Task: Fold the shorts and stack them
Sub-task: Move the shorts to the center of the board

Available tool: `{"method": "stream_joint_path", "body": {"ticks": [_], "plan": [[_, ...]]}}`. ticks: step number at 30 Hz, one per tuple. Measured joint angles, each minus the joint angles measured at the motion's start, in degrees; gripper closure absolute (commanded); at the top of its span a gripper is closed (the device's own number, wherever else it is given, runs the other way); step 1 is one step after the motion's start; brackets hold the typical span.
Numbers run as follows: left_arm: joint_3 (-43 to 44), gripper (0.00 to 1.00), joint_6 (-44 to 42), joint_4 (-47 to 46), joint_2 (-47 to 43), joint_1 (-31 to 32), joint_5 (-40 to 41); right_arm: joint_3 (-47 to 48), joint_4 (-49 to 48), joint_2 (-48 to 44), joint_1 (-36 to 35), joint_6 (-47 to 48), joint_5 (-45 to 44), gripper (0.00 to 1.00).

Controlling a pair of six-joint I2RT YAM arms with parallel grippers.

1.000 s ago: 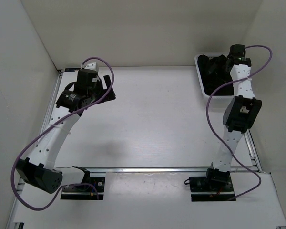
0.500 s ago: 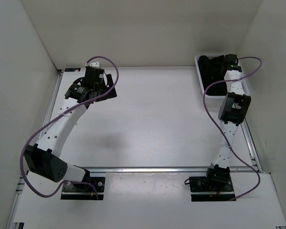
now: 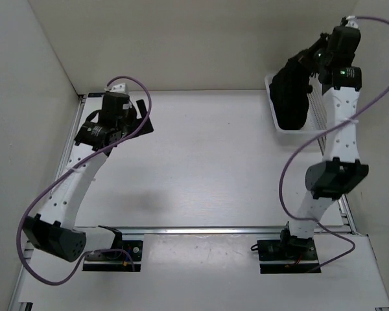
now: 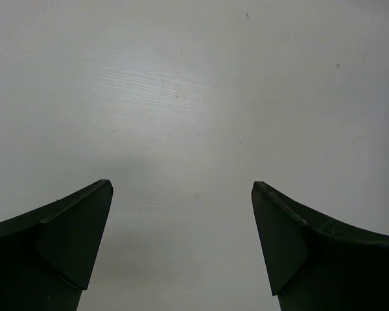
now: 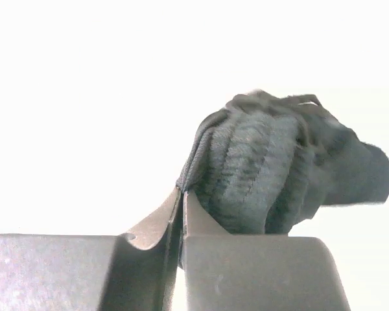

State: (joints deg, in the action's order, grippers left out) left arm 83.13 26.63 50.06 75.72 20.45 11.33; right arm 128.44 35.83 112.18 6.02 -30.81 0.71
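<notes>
The black shorts (image 3: pixel 292 91) hang in a bunch from my right gripper (image 3: pixel 309 58), raised above the white mesh basket (image 3: pixel 318 116) at the back right. Their lower end still reaches into the basket. In the right wrist view the jaws are pressed together on a fold of the shorts (image 5: pixel 266 168), with my right gripper (image 5: pixel 182 192) shut on it. My left gripper (image 3: pixel 139 116) hovers over the table at the back left. In the left wrist view my left gripper (image 4: pixel 181 194) stands open, with only bare white table between its fingers.
White walls enclose the table on the left, back and right. The basket sits against the right wall. Purple cables loop off both arms. A metal rail (image 3: pixel 201 229) runs across the near edge in front of the arm bases.
My right gripper has shut on the shorts inside the basket and risen, lifting them up out of it. The left arm shifted slightly near the back left.
</notes>
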Motion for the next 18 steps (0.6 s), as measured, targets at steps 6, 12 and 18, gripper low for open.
{"method": "stream_joint_path", "body": {"ticks": [6,12,18], "plan": [[0.2,0.0,0.2,0.7,-9.8,-5.7,0.9,0.2,-2.7,-18.4,-12.7,2.4,2.6,1.0],[7.6,0.0,0.2,4.2,-13.6,-10.4,2.5,-0.5,-1.9,-26.2,-25.3,4.6,4.1,1.0],[11.0,0.0,0.1,7.0,-11.3,-11.4,0.6,-7.6,-0.9,-31.8,-30.7,4.9,5.5,1.0]]}}
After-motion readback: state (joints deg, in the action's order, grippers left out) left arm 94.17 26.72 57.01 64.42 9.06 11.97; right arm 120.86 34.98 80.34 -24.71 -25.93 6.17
